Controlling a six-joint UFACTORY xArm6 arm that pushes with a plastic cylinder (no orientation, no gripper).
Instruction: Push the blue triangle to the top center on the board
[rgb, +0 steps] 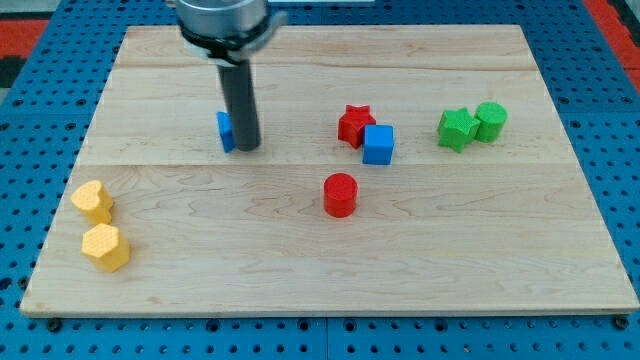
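Note:
The blue triangle (225, 131) sits left of the board's centre, mostly hidden behind my rod, so only its left edge shows. My tip (247, 148) rests on the board right against the triangle's right side. The wooden board (320, 260) fills most of the view.
A red star (354, 124) and a blue cube (379, 144) touch near the centre right. A red cylinder (340, 194) stands below them. Two green blocks (456, 129) (490, 120) sit at the right. A yellow heart (92, 201) and a yellow hexagon (105, 247) lie at the lower left.

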